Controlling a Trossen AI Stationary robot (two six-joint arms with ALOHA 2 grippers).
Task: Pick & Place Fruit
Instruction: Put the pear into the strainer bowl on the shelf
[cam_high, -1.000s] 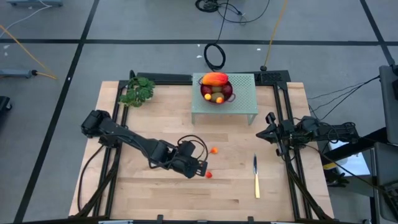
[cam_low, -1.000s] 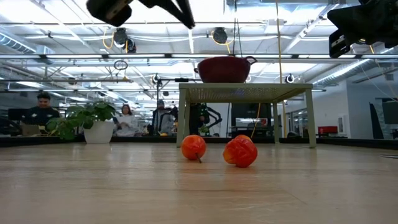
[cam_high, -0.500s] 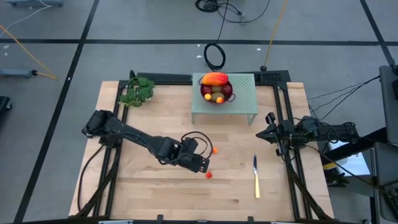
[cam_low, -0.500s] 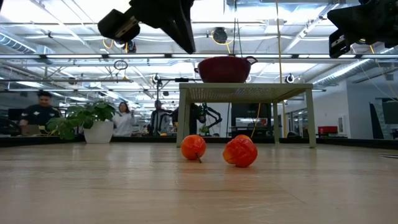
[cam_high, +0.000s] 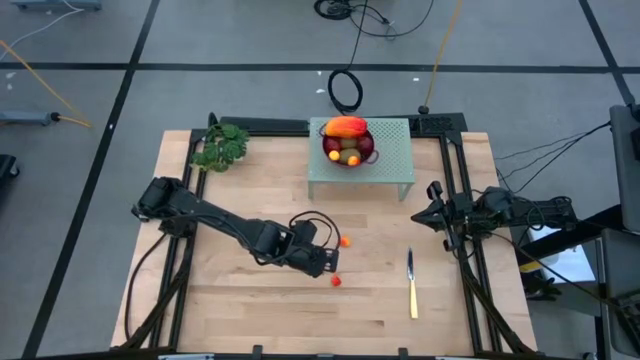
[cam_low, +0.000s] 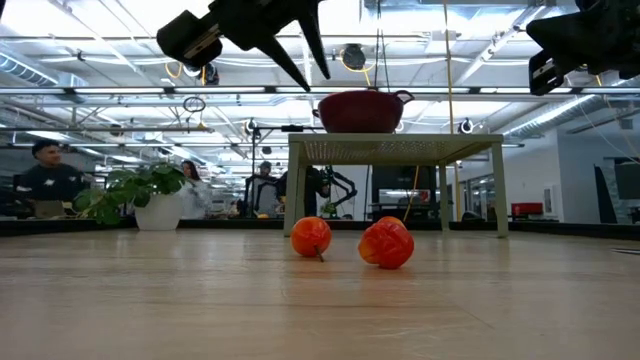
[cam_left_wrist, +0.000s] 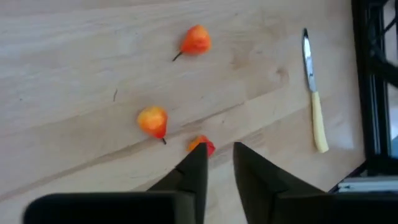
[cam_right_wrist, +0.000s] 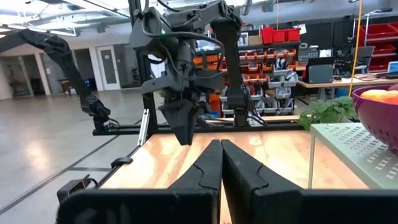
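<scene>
Three tiny orange-red fruits lie on the wooden table in the left wrist view: one (cam_left_wrist: 196, 40), one (cam_left_wrist: 152, 120), and one (cam_left_wrist: 201, 146) partly hidden behind a fingertip. The high view shows only two of them (cam_high: 345, 241) (cam_high: 337, 281). My left gripper (cam_high: 328, 266) (cam_left_wrist: 219, 158) hovers open above them, well off the table in the low view (cam_low: 308, 75). The other fruit sits in a dark red bowl (cam_high: 348, 148) on a pale green stand (cam_high: 390, 165). My right gripper (cam_high: 432, 212) (cam_right_wrist: 221, 146) waits shut at the table's right side.
A yellow-handled knife (cam_high: 411, 285) lies right of the loose fruits. A leafy green bunch (cam_high: 220, 145) lies at the far left corner. The stand's legs (cam_low: 497, 190) rise at the far middle. People sit in the room beyond the table (cam_low: 45, 180).
My left gripper has moved a little toward the table's right and far edges, closer to the loose fruits. In the low view its fingers now show apart where they formed one wedge before, so it has opened. The fruits have stayed where they were.
</scene>
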